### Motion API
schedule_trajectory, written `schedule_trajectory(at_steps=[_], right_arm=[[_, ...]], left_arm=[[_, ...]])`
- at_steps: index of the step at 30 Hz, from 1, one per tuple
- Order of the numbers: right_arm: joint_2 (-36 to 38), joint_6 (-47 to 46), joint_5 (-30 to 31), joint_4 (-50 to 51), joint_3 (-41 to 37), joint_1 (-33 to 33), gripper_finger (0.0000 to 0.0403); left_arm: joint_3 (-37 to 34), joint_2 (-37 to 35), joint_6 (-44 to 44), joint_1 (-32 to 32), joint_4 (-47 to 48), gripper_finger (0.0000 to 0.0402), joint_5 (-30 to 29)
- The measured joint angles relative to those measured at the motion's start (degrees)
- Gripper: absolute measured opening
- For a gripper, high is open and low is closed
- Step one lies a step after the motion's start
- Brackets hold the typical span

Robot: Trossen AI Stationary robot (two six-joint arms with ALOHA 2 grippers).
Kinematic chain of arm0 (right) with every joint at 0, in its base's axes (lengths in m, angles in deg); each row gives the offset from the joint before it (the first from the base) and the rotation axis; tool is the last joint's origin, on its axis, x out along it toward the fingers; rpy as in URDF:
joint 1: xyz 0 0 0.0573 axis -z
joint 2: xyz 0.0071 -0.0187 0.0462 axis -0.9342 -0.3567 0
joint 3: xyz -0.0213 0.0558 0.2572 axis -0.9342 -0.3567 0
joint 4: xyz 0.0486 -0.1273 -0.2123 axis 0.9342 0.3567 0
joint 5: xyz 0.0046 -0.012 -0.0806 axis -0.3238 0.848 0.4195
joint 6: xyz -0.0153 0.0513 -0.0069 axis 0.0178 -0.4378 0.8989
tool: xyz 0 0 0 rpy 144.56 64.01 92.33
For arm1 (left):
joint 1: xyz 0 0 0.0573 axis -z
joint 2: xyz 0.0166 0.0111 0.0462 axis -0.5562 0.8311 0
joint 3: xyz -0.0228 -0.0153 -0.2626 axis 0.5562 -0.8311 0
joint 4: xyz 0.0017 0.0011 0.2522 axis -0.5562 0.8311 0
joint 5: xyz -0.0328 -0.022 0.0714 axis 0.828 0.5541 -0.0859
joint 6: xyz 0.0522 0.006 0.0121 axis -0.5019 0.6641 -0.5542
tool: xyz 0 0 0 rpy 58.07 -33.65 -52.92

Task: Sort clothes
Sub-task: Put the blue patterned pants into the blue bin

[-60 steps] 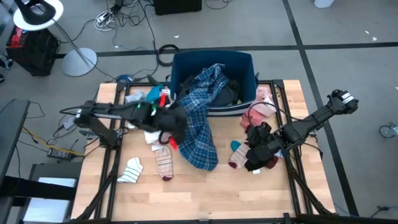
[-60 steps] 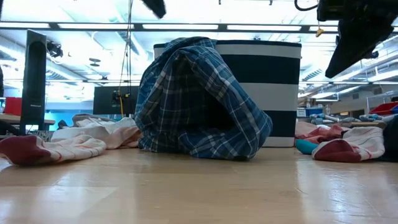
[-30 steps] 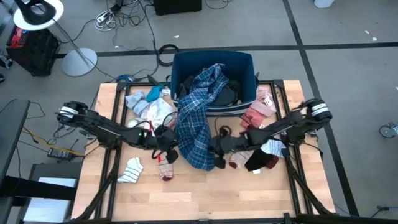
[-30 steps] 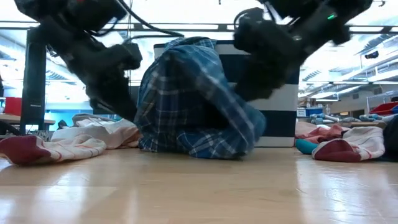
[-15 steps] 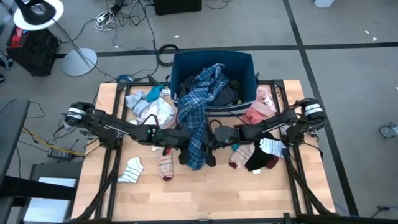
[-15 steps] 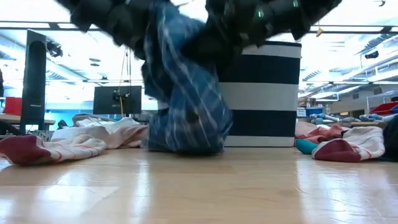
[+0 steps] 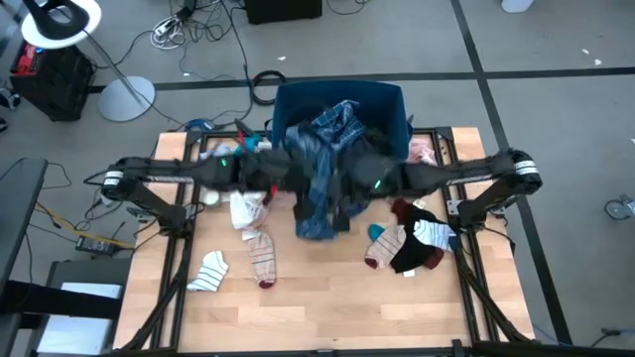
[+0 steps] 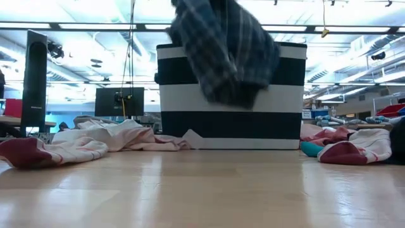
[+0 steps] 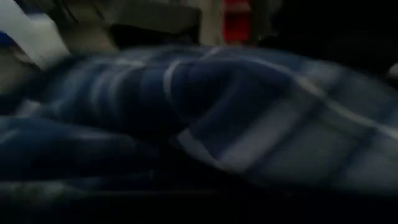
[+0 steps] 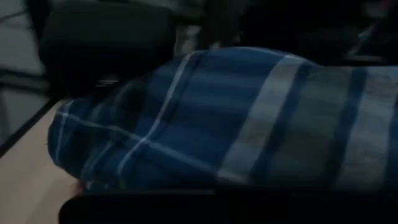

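Both grippers are closed on the blue plaid shirt [image 7: 322,183] and hold it clear of the table [image 7: 327,297], in front of the dark blue striped bin [image 7: 389,104]. The left gripper [image 7: 286,178] grips it from the 9 o'clock side, the right gripper [image 7: 349,183] from 3 o'clock. Striped socks [image 7: 260,260] lie at 7 o'clock from the shirt.

Blue plaid shirt [image 9: 205,124] fills view, bunched in folds; dark shapes behind.
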Motion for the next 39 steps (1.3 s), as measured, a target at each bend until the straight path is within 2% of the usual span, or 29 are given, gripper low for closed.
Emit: schedule_trajectory(at_steps=[6,9,13,17,21,28,33,39], right_arm=[[2.9,4.3,-0.4,4.3,11.6,8.2,0.0],[2.2,5.5,-3.2,4.2,18.1,13.5,0.0],[-0.6,5.4,-6.1,4.7,26.5,20.5,0.0],[-3.3,1.8,-7.7,11.3,31.2,26.7,0.0],[-3.6,-1.0,-7.7,23.6,31.4,31.5,0.0],[-3.8,-3.7,-4.9,41.6,26.3,38.2,0.0],[-3.6,-5.4,-4.8,48.2,21.6,40.0,0.0],[1.1,-7.7,-2.5,49.7,14.5,40.8,0.0]], left_arm=[[13.3,0.3,-5.3,-8.3,2.7,0.0,2.7],[18.1,0.9,-6.0,-13.7,2.7,0.0,5.1],[22.6,3.3,-5.7,-20.9,0.9,0.0,11.1],[25.5,6.4,-2.7,-26.2,1.9,0.0,14.9],[25.9,7.5,-1.4,-29.4,10.5,0.0,17.2],[25.8,11.4,-1.6,-33.0,27.8,0.0,14.4],[24.3,12.1,-2.5,-32.6,34.3,0.0,14.3],[15.2,7.3,-2.5,-32.0,34.5,0.0,14.4]])
